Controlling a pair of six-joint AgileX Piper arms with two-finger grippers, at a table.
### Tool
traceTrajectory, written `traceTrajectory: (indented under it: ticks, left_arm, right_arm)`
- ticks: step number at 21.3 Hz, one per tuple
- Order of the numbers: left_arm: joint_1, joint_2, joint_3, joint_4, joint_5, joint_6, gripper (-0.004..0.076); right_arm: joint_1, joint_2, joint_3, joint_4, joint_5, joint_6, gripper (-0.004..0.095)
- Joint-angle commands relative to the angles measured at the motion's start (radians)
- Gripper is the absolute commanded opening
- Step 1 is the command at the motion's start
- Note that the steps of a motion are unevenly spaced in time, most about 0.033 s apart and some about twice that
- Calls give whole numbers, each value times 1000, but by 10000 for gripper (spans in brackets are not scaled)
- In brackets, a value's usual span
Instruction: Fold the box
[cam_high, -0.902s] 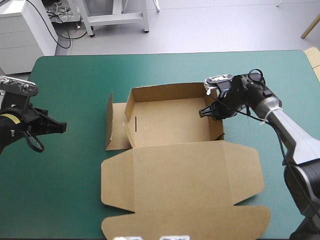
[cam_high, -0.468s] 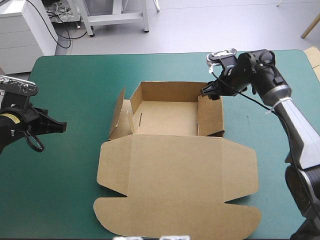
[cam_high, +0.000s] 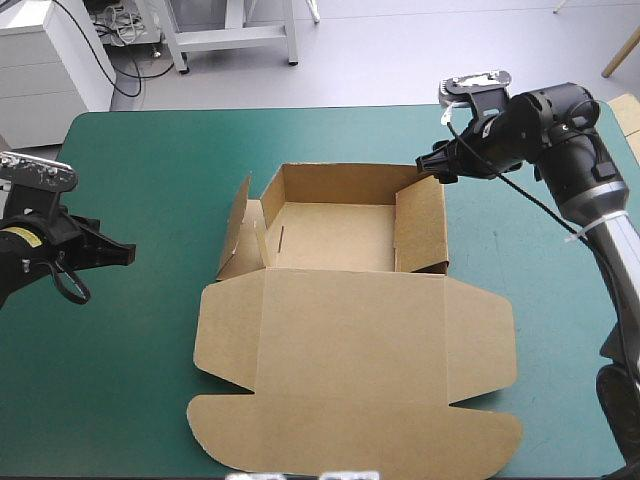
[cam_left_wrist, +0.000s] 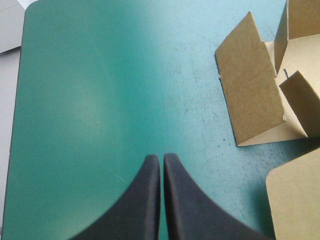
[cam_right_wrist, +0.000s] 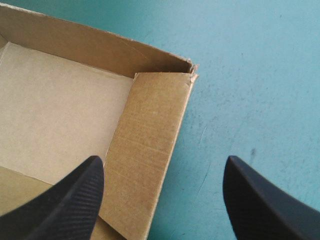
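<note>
The spread right claw (cam_high: 435, 168) hovers at the brown cardboard box's (cam_high: 350, 340) far-right corner; the left claw (cam_left_wrist: 161, 158), pressed together, sits well apart.

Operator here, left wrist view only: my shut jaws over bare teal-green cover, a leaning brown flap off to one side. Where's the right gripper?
Observer: The right gripper is at the far right corner of the box.
Operator: Holding anything?
Observer: No. Its jaws stand open, one over the inside of the box, one outside the right wall.
Operator: Is that wall up?
Observer: Yes, the right wall stands raised and meets the far wall at the corner.
</note>
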Motion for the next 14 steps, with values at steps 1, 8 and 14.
traceTrajectory:
  ticks: [1, 8, 14]
  left_arm:
    - [1, -8, -21, -20, -58, -5, 7]
    - [1, 1, -21, -20, -66, -5, 7]
    - [1, 29, -21, -20, -64, -6, 7]
  right_arm:
    - [-8, -37, 29, 0, -36, 40, 628]
    - [-8, 43, 187, 10, -73, 51, 628]
    - [-8, 177, 189, 59, -158, 51, 628]
